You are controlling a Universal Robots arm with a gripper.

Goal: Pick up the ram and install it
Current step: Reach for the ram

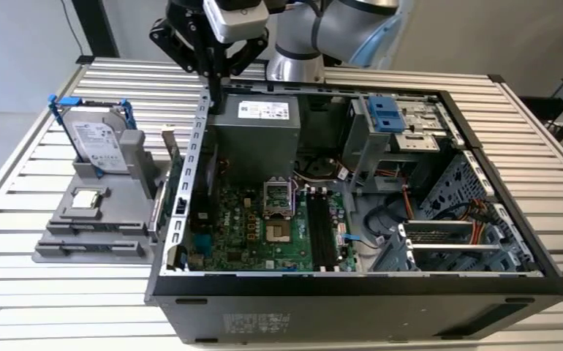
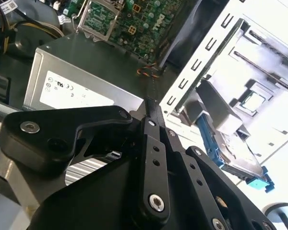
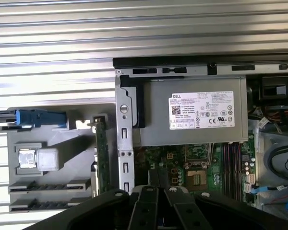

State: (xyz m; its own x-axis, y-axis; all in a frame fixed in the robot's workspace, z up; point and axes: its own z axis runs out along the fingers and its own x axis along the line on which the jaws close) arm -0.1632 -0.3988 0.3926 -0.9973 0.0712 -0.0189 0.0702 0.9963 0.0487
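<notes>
From where I stand, the black two-fingered gripper [image 1: 214,102] hangs above the far side of the open black computer case [image 1: 360,300]. It is over the spot where the case's perforated metal side wall [image 1: 196,183] meets the grey power supply box [image 1: 257,139]. Its fingers look pressed together with nothing between them.

The ram [image 3: 102,153] sits in the low long slots of the grey plastic holder [image 1: 86,241]. The holder sits on the slatted metal table [image 1: 67,307], toward the table edge on the exterior view's left. The ram occupies the holder's front on the exterior view, well below the gripper. A silver hard drive in a blue frame [image 1: 94,139] and a small square silver processor chip [image 1: 86,197] share the holder.

The tight spot worries me. With a green card standing so near the wall, a finger coming down on that side could catch the wall's metal lip, I think. Closed fingers would strike the ram's top edge rather than straddle it. So thin a board, gripped off-centre, might tilt and then meet the black memory slots [image 1: 322,227] on the green motherboard [image 1: 252,219] askew.
</notes>
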